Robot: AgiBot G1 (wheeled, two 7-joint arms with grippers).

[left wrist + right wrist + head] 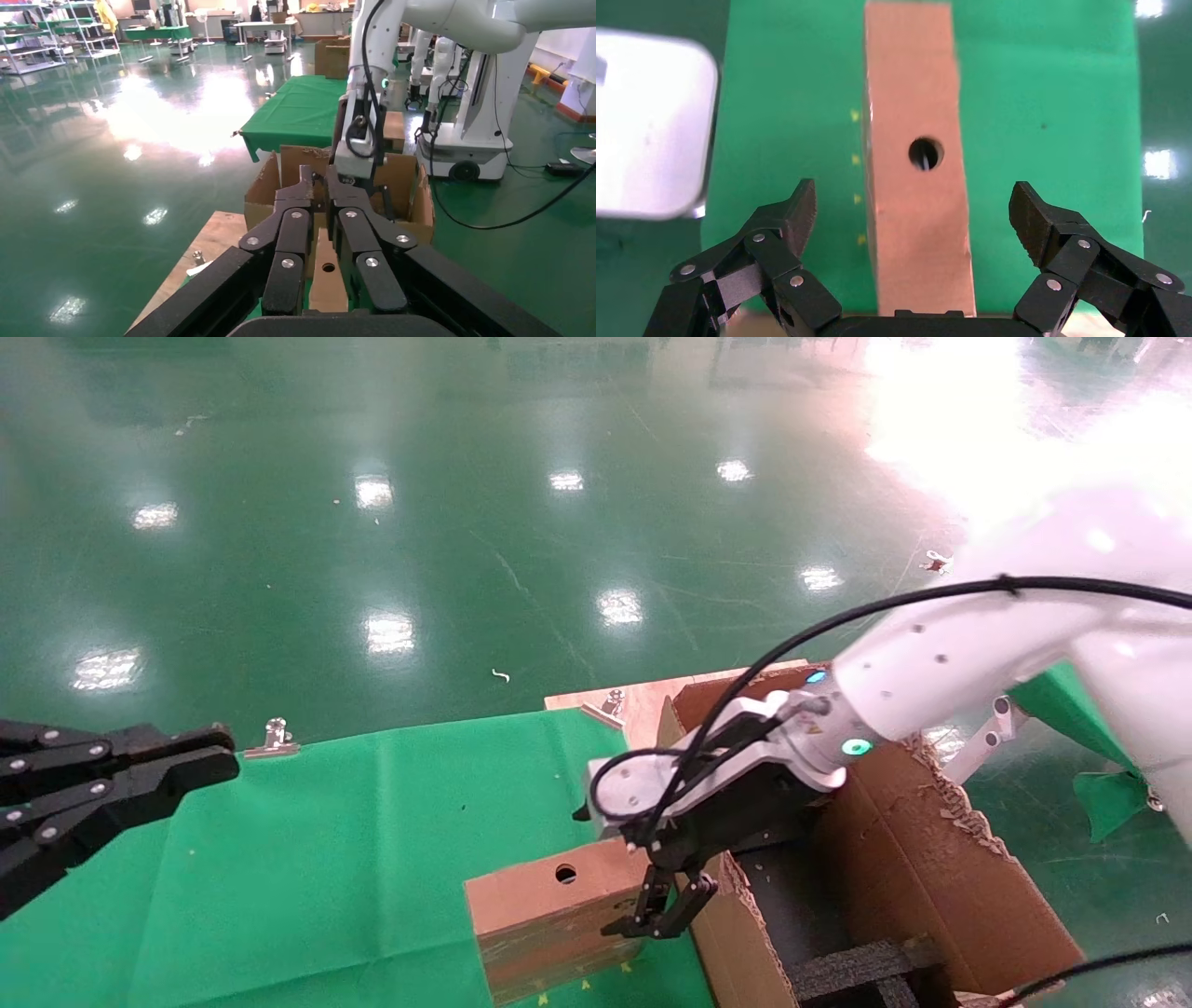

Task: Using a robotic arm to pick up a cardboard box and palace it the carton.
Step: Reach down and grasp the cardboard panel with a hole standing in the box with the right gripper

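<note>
Black jaws of the right gripper (916, 232) are seen nearest in the right wrist view, spread wide and holding nothing, one finger on either side of the cardboard box (918, 175) without touching it. One cardboard box is counted; it stands on the green-covered worktop (307, 859), just beside the carton (931, 887) and touching or nearly touching its near wall. One carton is counted, flaps open, edges ragged, black foam inside. One round hole is noted in the box's top face.

The box is judged light and fairly stiff, though its walls may dent under a hard squeeze; the taped side may be slippery. A hold across the two long side faces, near the middle, is judged best.

The robotic arm (941, 663) reaches over the carton to the box. The left gripper (200, 761) is parked well apart from the box, its jaws nearly closed and empty.
</note>
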